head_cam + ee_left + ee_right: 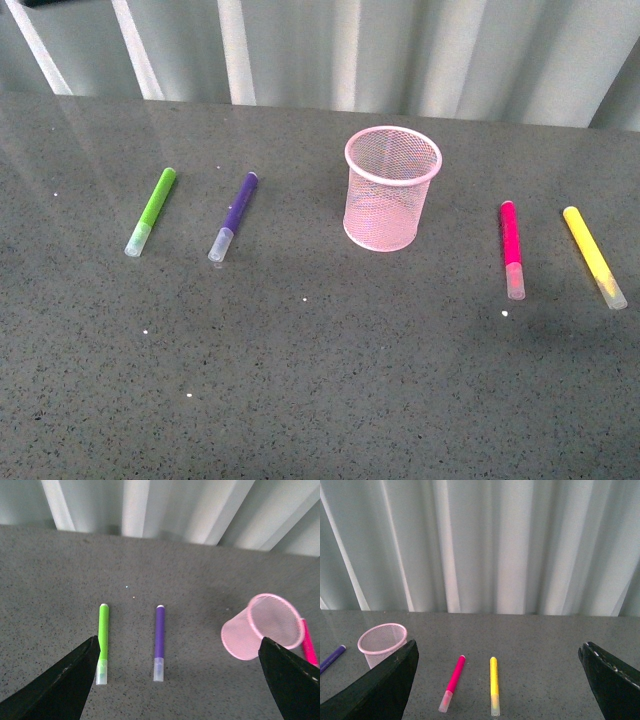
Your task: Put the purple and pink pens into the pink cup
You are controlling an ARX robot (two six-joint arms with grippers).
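The pink cup (392,188) stands upright and empty at the table's middle. The purple pen (234,215) lies flat left of it, the pink pen (512,249) flat right of it. Only a bit of my left arm shows in the front view, at the top left edge. My left gripper (180,680) is open and empty above the table; the purple pen (159,642) lies between its fingers (60,685), the pink cup (262,626) by the other finger, and the pink pen (309,645) peeks out behind the cup. My right gripper (497,682) is open and empty; the pink pen (452,682) lies between its fingers, the cup (382,642) and a purple pen end (331,659) to one side.
A lime-green marker (152,210) lies left of the purple pen, also in the left wrist view (102,642). A yellow marker (594,256) lies right of the pink pen, also in the right wrist view (493,685). A pale curtain (330,50) hangs behind the grey speckled table (320,380).
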